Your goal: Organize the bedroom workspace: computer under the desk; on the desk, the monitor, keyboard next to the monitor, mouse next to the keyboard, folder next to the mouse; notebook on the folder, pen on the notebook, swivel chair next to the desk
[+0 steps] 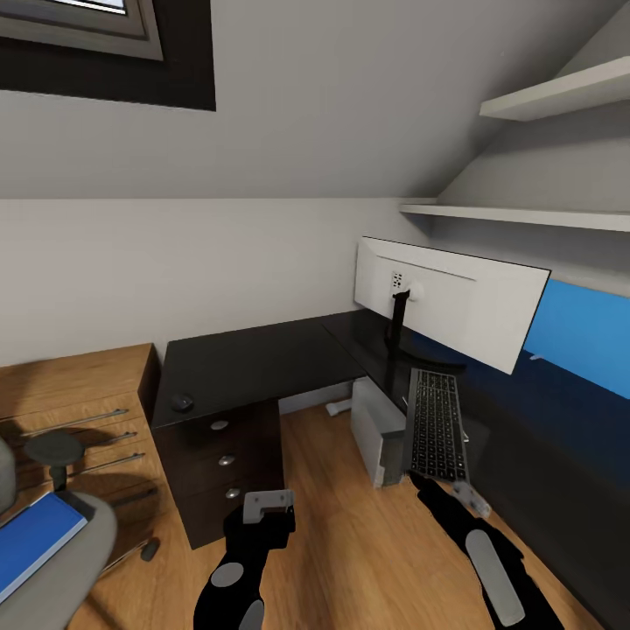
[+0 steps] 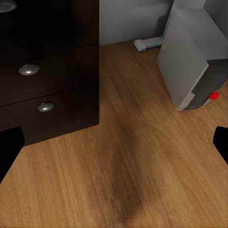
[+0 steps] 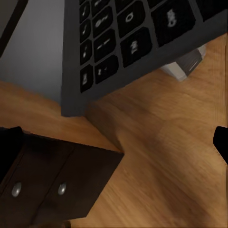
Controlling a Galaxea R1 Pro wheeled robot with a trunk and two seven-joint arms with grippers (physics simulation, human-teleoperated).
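Both grippers, left and right, stand spread, the right beside the keyboard overhanging the table.

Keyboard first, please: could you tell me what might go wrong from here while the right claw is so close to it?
1. The keyboard seems to overhang the desk edge above the computer and bare floor; a nudge from the right claw, whose fingers look spread, could tip it off.
2. Its far end sits close to the monitor base, so pushing it forward may knock the screen.
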